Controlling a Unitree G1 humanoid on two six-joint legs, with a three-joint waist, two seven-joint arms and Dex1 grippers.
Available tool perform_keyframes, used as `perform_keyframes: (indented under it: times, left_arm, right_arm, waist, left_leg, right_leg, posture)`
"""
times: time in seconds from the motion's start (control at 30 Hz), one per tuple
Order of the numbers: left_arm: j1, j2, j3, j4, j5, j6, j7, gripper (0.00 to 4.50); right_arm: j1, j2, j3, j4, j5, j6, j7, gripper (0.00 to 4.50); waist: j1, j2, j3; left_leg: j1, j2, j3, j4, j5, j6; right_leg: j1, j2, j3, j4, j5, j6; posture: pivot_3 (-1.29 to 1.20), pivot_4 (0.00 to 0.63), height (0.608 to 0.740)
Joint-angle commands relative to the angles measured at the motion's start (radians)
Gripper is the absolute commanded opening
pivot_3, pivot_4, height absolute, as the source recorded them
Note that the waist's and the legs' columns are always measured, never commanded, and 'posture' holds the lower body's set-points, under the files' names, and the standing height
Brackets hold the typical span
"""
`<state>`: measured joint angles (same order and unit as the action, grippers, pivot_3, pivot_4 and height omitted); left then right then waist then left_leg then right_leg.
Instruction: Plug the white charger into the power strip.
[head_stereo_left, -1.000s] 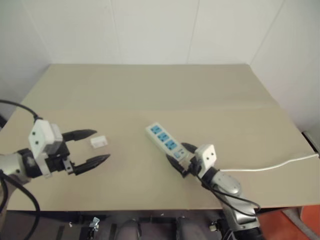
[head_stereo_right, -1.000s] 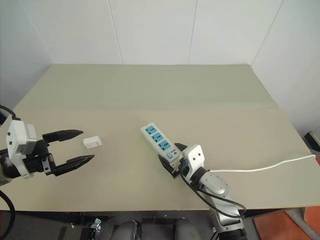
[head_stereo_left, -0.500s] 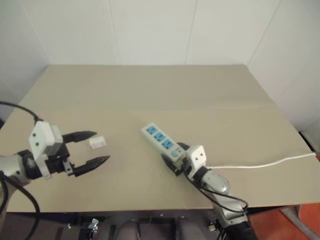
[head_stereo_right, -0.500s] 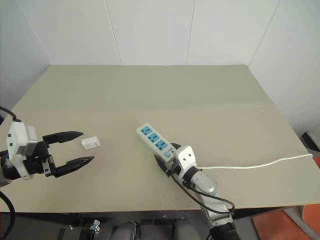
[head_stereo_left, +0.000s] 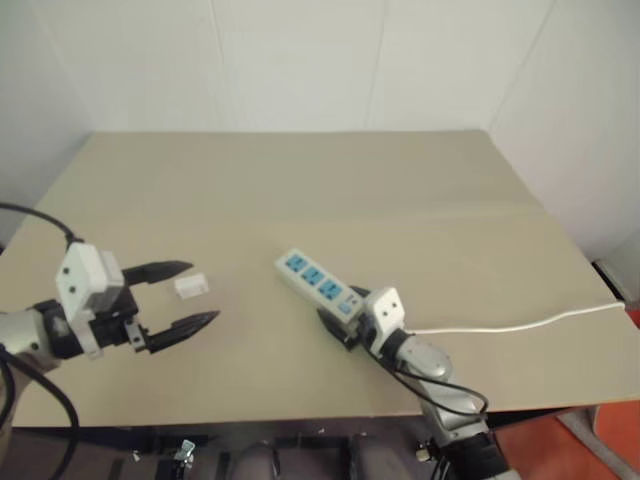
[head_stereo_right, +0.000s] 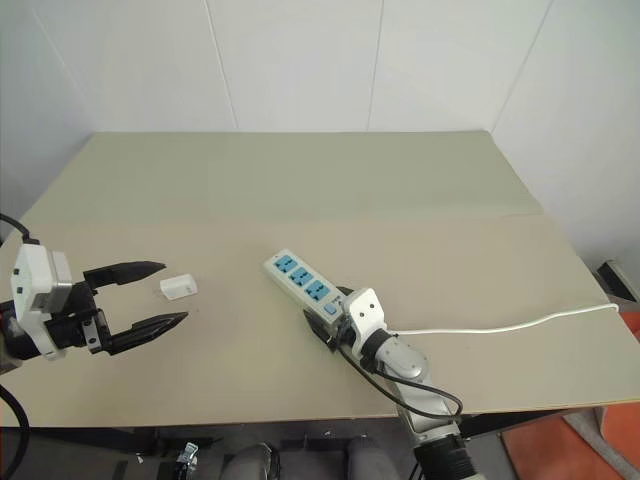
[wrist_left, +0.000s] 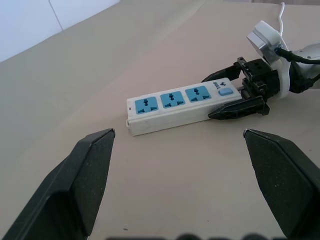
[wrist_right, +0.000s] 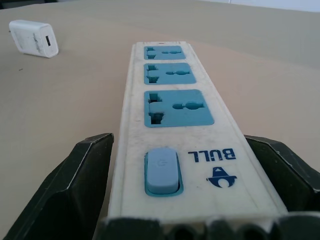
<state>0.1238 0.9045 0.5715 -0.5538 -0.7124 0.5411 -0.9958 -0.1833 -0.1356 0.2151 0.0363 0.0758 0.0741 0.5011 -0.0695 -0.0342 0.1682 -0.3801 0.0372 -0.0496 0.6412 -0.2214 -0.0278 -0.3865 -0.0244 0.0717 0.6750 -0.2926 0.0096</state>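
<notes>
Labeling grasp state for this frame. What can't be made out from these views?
- Contact: the right gripper straddles the switch end of the power strip; whether its fingers touch the sides is unclear in the right wrist view.
- The strip's cord: its exit hides behind the gripper; its far end drops out of sight over the table's right edge.
- The white charger: prongs not visible.
- Left gripper: open, nothing between its fingers.

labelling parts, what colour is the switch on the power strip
Light blue, on the white power strip; the switch shows best in the right wrist view.
</notes>
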Motion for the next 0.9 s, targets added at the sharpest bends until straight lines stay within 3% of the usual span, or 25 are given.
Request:
perform_keyframes:
  times: [0.03,0.3,0.43,0.73,0.9]
  left_arm:
    - [-0.003,0.004,0.024,-0.01,-0.002,-0.023,0.001,4.5]
    - [0.001,0.01,0.034,-0.01,-0.003,-0.021,0.001,4.5]
    - [-0.004,0.012,0.033,-0.007,-0.003,-0.022,-0.001,4.5]
    - [-0.036,0.027,0.019,0.022,-0.005,-0.023,-0.015,4.5]
    - [-0.106,0.06,-0.028,0.097,0.006,-0.043,-0.072,4.5]
  right_arm:
    - [-0.014,0.005,0.013,0.059,0.002,0.078,0.003,4.49]
    - [-0.016,-0.009,0.026,0.061,-0.004,0.088,0.029,4.49]
    - [-0.013,-0.004,0.016,0.07,0.003,0.052,0.031,3.45]
    - [-0.092,-0.023,-0.034,0.14,0.053,-0.134,0.126,3.45]
    - [-0.204,-0.069,-0.044,0.215,0.115,-0.184,0.304,3.45]
  waist:
    - [-0.004,-0.001,0.0]
    - [-0.001,-0.002,-0.001]
    - [-0.001,-0.002,-0.001]
    - [-0.001,-0.002,0.0]
    - [0.0,0.001,0.003]
  left_leg:
    - [0.001,0.001,0.0,0.0,0.0,0.0]
    - [0.003,0.005,0.001,0.0,0.0,0.0]
    - [0.003,0.006,0.002,0.0,0.0,0.0]
    - [0.003,0.009,0.002,0.0,0.0,0.0]
    - [0.0,0.008,0.002,0.0,0.0,0.0]
  right_leg:
    - [0.0,0.001,0.0,0.0,0.0,0.0]
    - [0.0,0.005,0.001,0.001,-0.002,0.002]
    - [0.0,0.005,0.001,0.001,-0.003,0.002]
    - [0.0,0.008,0.002,0.001,-0.003,0.001]
    - [-0.002,0.009,0.001,0.001,-0.002,-0.001]
  posture:
    - [0.0,0.15,0.74]
    - [0.0,0.15,0.74]
    - [0.0,0.15,0.74]
    - [0.0,0.15,0.74]
    - [0.0,0.15,0.74]
